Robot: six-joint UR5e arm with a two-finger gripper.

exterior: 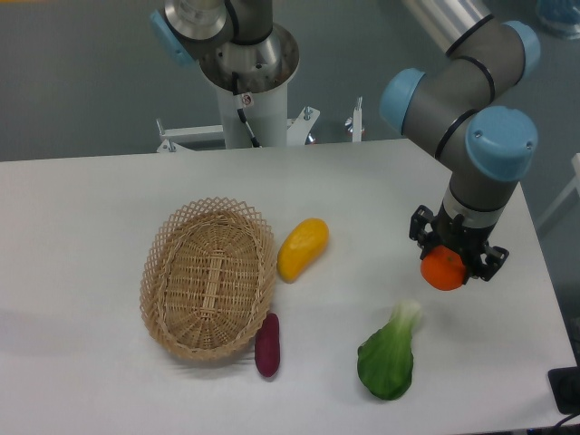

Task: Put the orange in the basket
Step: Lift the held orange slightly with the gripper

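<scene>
The small round orange [442, 270] hangs above the right part of the table, held between the fingers of my gripper [449, 263], which is shut on it. The black fingers cover its upper part. The oval woven wicker basket [159, 263] lies on the table's left half, well to the left of the gripper, and nothing is inside it.
An elongated yellow-orange fruit [302, 248] lies just right of the basket. A dark purple vegetable [267, 344] rests at the basket's lower right rim. A green leafy vegetable [390, 358] lies below and left of the gripper. The arm's base column [249, 77] stands at the table's back.
</scene>
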